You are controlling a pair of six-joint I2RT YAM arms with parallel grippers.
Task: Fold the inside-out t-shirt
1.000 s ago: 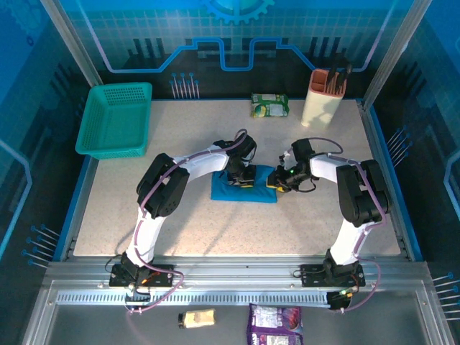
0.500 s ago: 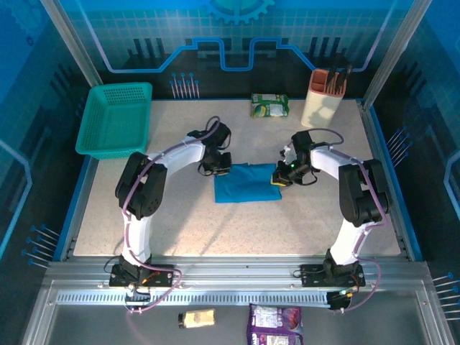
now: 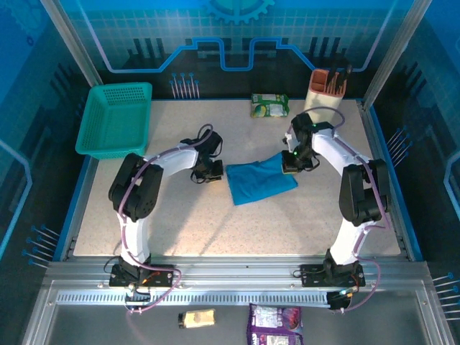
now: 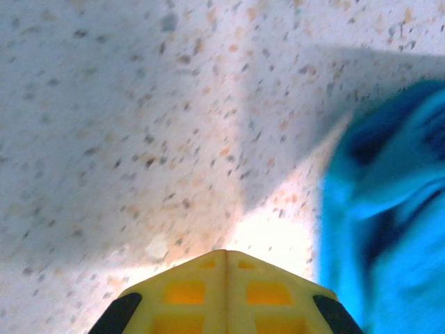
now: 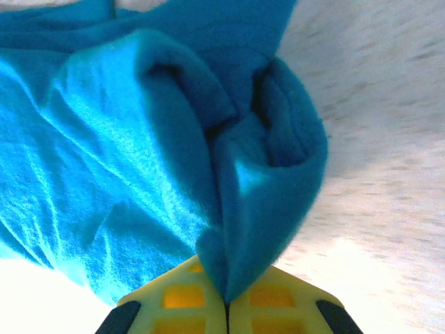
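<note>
Two right fingers (image 5: 184,296) of mine clamp a bunched fold of the inside-out t-shirt (image 3: 260,181), which lies mid-worktop (image 3: 215,223). My left fingers (image 4: 188,292) are pressed together, empty, just beside its left edge.

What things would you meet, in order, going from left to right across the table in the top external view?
teal mesh basket → left gripper → blue t-shirt → beige utensil holder

A pale speckled worktop (image 3: 215,223) sits inside glowing blue panel walls (image 3: 144,36) with circuit patterns, framed by slanting aluminium posts (image 3: 72,43).
</note>
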